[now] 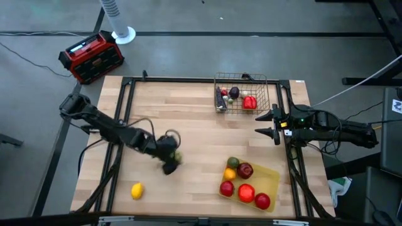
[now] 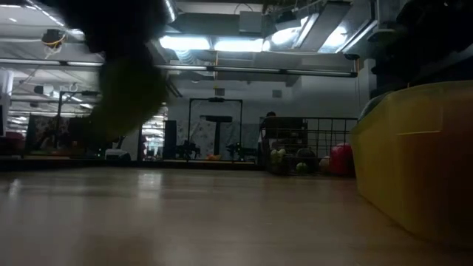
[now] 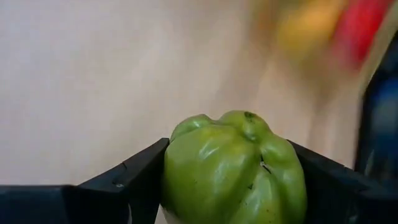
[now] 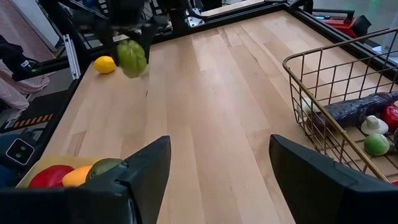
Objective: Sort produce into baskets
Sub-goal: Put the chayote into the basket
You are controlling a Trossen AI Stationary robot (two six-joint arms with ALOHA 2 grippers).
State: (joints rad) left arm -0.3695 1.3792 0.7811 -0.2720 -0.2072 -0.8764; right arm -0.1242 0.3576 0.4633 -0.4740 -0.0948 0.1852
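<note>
Left claw (image 1: 171, 161) pinching green pepper (image 3: 233, 168) mid-table | right claw (image 4: 217, 180) spread, beside wire basket (image 1: 274, 94)

Table layout, high view
Wire basket (image 1: 242, 94) far centre-right; tray (image 1: 271, 179) near right; lemon (image 1: 137, 191) near left, w/ pepper (image 1: 178, 157) between.

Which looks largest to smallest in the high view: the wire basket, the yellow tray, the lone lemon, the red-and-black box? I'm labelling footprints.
1. Translucent yellow plastic tray and square wire-mesh metal basket: too alike to rank.
2. Red-and-black box, sitting off the table.
3. Small yellow lemon.
</note>
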